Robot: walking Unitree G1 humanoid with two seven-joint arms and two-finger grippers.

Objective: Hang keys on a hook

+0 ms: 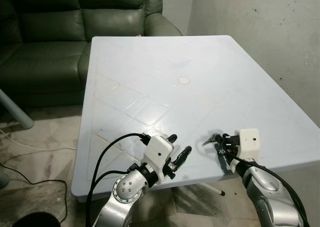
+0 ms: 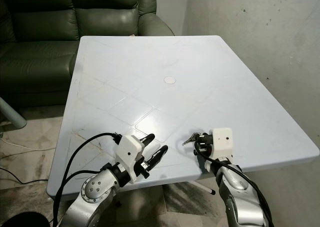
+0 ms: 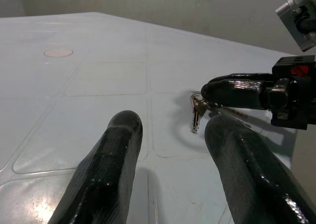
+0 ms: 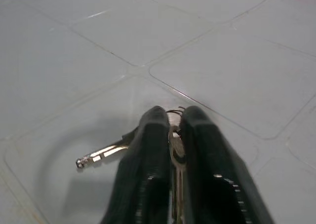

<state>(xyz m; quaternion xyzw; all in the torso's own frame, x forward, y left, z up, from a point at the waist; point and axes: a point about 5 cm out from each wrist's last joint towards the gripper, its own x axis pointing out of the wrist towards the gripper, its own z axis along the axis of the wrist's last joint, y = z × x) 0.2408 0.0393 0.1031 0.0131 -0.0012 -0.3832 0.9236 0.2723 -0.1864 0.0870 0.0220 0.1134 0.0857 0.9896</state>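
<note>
Right end effector (image 1: 218, 143) clamped on keys (image 4: 174, 140), low over table (image 1: 150, 77) near front edge. Left end effector (image 1: 179, 149) apart, idle beside. Thin pinch (ring and one key) may slip during lift.

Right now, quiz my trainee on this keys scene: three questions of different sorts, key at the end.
1. True or false: the right gripper has its jaws shut on the keys.
2. Multiple choice: the left gripper is A) gripping the keys, B) open and holding nothing, beside the keys, C) resting on the sofa.
3. Fill in: the small round mark lies on the white ____, and behind that stands a dark green ____.

Key:
1. True; the jaws pinch the key ring, one key sticking out sideways.
2. B
3. table; sofa
</note>
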